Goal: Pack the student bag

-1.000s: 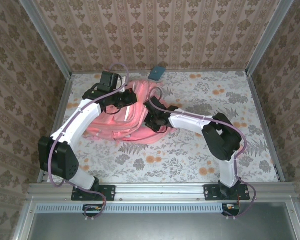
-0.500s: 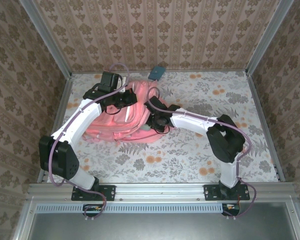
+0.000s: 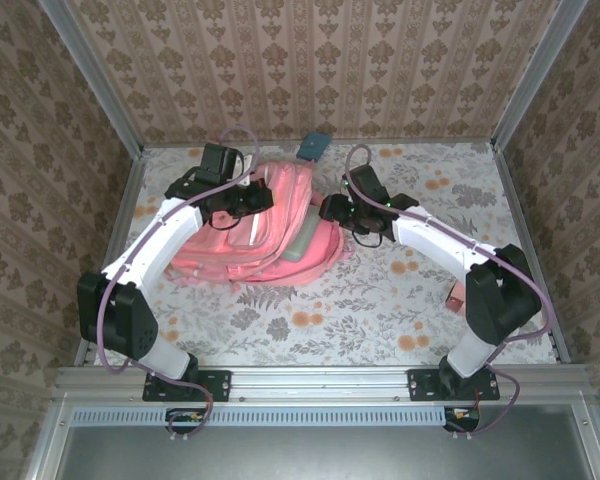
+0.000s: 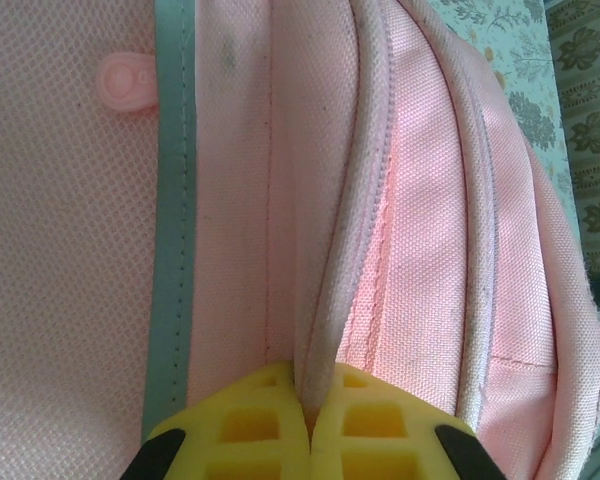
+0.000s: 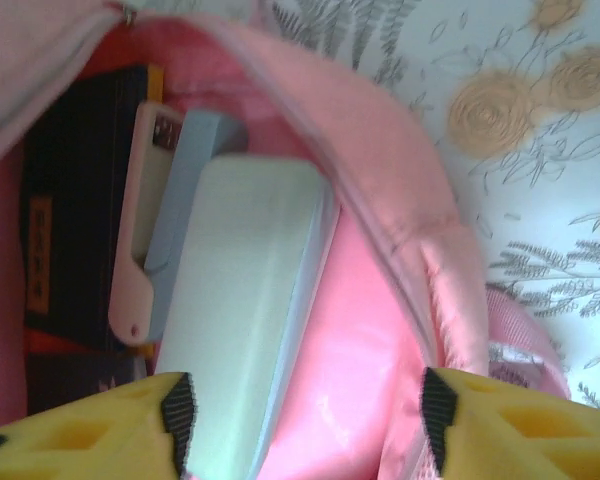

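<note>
Pink bag (image 3: 250,245) lies left of centre on table (image 3: 400,300), mouth facing right gripper (image 3: 330,210). Left gripper (image 4: 310,425) pinches bag rim. Right gripper jaws apart, empty, just beside mouth; pale case (image 5: 240,300) inside.

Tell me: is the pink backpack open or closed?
Open: the right wrist view looks into the student bag, where a pale case lies inside.

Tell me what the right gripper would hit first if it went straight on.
Probably the pale green case lying in the open mouth of the pink backpack. It sits straight ahead of the open right gripper. Depth is unclear, so the gap is uncertain.
</note>
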